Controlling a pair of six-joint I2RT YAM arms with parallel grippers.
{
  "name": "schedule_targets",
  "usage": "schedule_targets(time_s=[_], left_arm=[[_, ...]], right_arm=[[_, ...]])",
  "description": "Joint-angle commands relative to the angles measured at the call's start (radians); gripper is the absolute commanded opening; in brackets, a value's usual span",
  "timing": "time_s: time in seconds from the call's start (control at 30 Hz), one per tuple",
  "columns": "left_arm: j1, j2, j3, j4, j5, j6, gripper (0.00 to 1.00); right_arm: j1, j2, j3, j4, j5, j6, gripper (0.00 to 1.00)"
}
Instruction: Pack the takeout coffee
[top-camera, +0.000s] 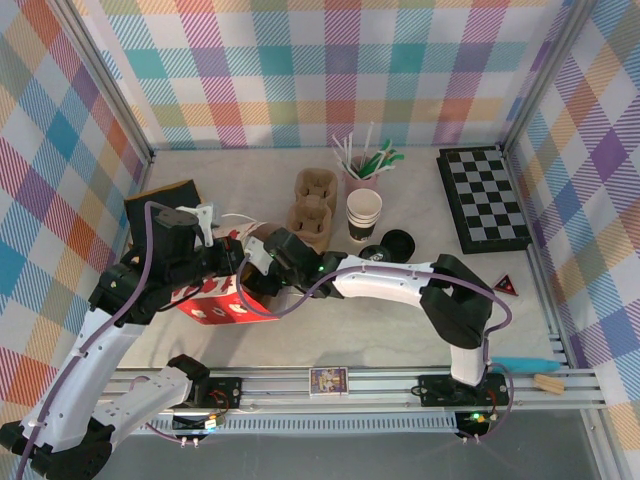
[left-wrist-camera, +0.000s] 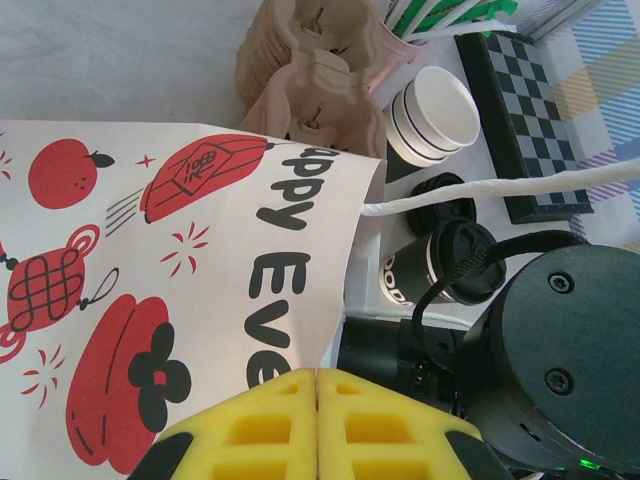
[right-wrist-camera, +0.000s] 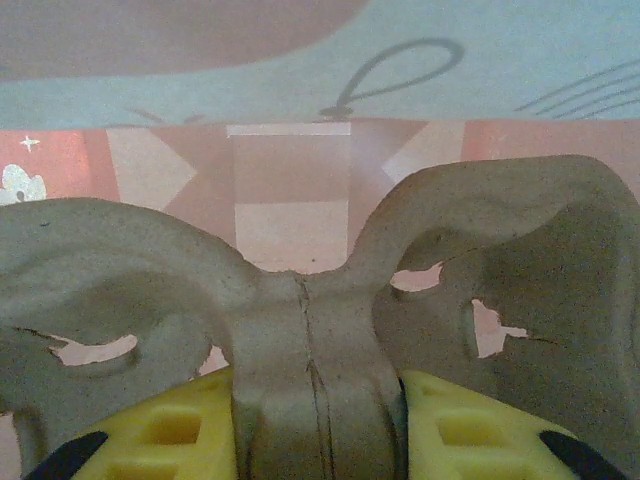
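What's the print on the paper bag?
The white paper bag carries red lanterns, red fruit and black lettering; clearest in the left wrist view.

White arms (top-camera: 390, 283) carry black joints (top-camera: 455, 310) and purple cables (top-camera: 150, 262) (fingers (left-wrist-camera: 265, 430) ribbed yellow).

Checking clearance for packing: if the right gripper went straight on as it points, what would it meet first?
The right gripper, shut on the carrier, would likely press it into the inner wall of the bag; depth unclear.
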Motion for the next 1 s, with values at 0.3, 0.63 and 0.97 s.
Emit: schedule_targets(time_s=[0.3, 0.63, 0.97], left_arm=[[-0.011, -0.041, -0.007, 0.065, 0.049, -0.06, 0.0], [-0.009, -0.073, -0.052, 0.232, 0.123, -0.275, 0.0], [0.017, -0.133, -0.113, 0.233, 0.089, -0.389, 0.0]], right_arm=[[0.014, -0.082, 0.087, -0.153, 0.074, -0.042, 0.24], [0.014, -0.072, 0.386, -0.681, 0.106, -0.15, 0.25], [0.014, 0.036, 0.649, -1.035, 0.05, -0.203, 0.25]])
